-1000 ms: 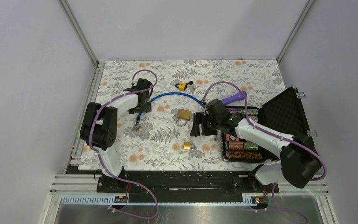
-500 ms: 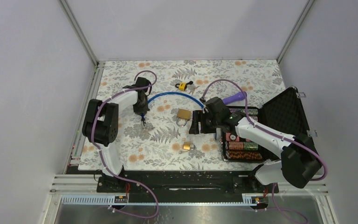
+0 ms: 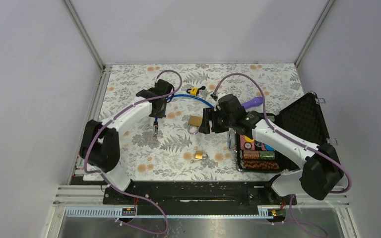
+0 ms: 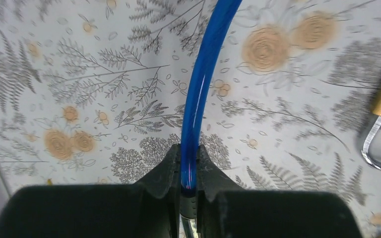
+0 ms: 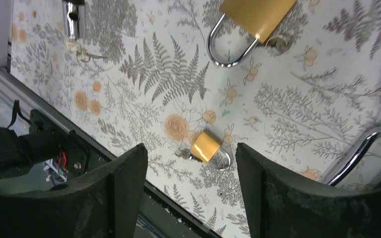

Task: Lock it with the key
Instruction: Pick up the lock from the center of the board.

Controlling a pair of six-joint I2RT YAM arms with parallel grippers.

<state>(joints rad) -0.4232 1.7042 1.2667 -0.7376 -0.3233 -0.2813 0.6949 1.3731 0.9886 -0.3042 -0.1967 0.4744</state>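
My left gripper [image 3: 158, 106] [image 4: 189, 148] is shut on a blue cable [image 4: 203, 74] [image 3: 188, 99], just above its metal end piece [image 3: 155, 130] [image 5: 72, 12], which hangs down past the fingers. A small key [image 5: 87, 55] shows right below that end piece. A large brass padlock [image 3: 195, 121] [image 5: 255, 15] lies on the floral mat with its shackle shut. A small brass padlock [image 3: 199, 155] [image 5: 206, 146] lies nearer the front. My right gripper [image 3: 207, 121] [image 5: 189, 148] hovers open beside the large padlock, holding nothing.
A small yellow padlock [image 3: 194, 91] lies at the back of the mat. An open black case [image 3: 302, 121] with rows of chips [image 3: 258, 158] stands at the right, a purple handle [image 3: 250, 104] behind it. The mat's front edge [image 5: 129, 163] meets a black rail.
My left gripper closed on the blue cable and lifted it. My right gripper shifted back.
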